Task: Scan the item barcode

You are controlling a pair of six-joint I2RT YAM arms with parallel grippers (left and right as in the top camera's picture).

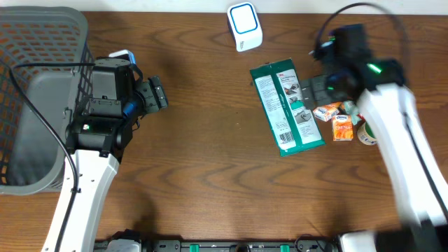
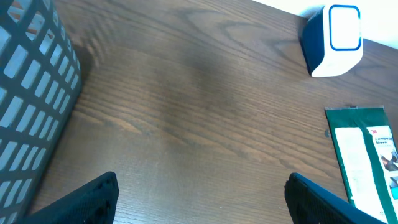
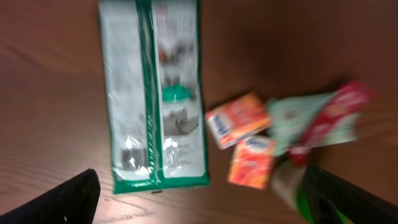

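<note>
- Green packet (image 1: 287,108) lies flat mid-table, with the scanner (image 1: 244,26) at its 11 o'clock.
- Right gripper (image 3: 205,208) hovers at the packet's 3 o'clock side, jaws wide apart, empty.
- Left gripper (image 2: 202,202) is off at 9 o'clock, jaws apart too.

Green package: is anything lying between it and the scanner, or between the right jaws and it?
Nothing visible does. Bare wood lies between the green package and the white-and-blue scanner. The right gripper hangs open above the package; the orange packets sit beside it, off both paths.
</note>
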